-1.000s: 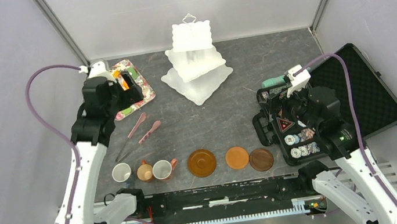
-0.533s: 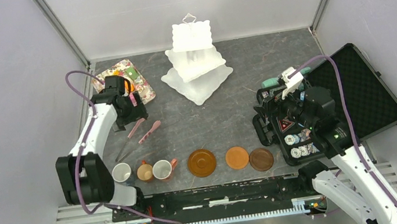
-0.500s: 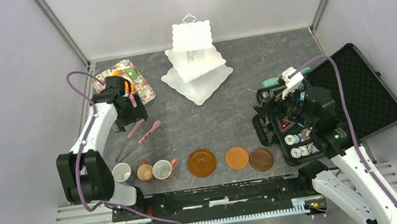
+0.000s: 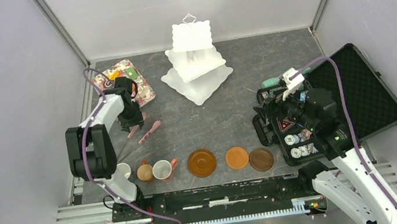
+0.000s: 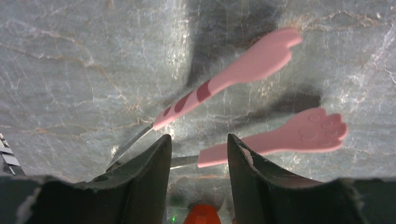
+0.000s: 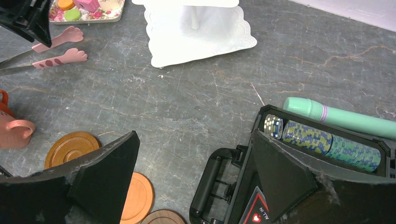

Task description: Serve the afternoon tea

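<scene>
The white three-tier stand (image 4: 195, 60) rises at the back centre. Toy cakes (image 4: 131, 73) lie on the floral tray (image 4: 144, 90) at the back left. Three mugs (image 4: 145, 171) and three brown-orange saucers (image 4: 237, 157) line the near edge. My left gripper (image 4: 132, 121) is low over pink paw-tipped tongs (image 5: 261, 58), jaws narrowed but apart. One metal arm of the tongs crosses between the fingers (image 5: 156, 161). My right gripper (image 6: 194, 135) hangs open over the poker chip case's left edge, holding nothing.
The open black case (image 4: 358, 95) of poker chips (image 6: 327, 144) fills the right side. A mint-green tube (image 6: 345, 119) lies behind it. In the right wrist view the stand (image 6: 196, 32) and the tongs (image 6: 60, 46) show at the top.
My left arm has swung from above the floral tray down to the tongs, and its jaws have narrowed. The right arm has barely shifted.
</scene>
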Motion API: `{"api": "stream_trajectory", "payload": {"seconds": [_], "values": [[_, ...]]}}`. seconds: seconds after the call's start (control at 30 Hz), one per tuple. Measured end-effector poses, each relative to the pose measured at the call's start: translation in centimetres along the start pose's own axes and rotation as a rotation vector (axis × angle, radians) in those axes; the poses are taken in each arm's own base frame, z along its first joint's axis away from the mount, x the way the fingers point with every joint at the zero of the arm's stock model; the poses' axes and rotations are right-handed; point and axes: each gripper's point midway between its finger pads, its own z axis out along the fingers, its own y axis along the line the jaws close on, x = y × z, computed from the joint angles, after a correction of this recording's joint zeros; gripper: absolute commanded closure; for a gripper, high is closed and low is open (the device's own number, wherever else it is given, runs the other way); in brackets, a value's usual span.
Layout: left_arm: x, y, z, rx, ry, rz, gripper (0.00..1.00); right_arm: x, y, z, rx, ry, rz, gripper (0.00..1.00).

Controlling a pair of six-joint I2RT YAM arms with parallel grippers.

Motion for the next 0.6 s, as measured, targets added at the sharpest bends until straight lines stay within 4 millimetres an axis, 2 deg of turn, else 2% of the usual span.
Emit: {"api": "stream_trajectory", "payload": {"seconds": [0.2,0.37,0.47,0.6], "values": [[-1.0,0.1,1.9,-0.04,0.039,0.054,0.51,-0.6,0.1,-0.6,0.0,-0.031,-0.006,0.02],[-0.7,0.4,3.4,-0.071,0.079,0.076,0.53,-1.0,0.2,-0.9,0.0,-0.046,-0.002,0.02],[-0.6,0.4,3.5,-0.071,0.084,0.078,0.56,-1.0,0.2,-0.9,0.0,-0.046,-0.002,0.02],[-1.3,0.1,3.2,-0.06,0.07,0.074,0.66,-1.0,0.2,-0.9,0.0,-0.047,-0.002,0.02]]}}
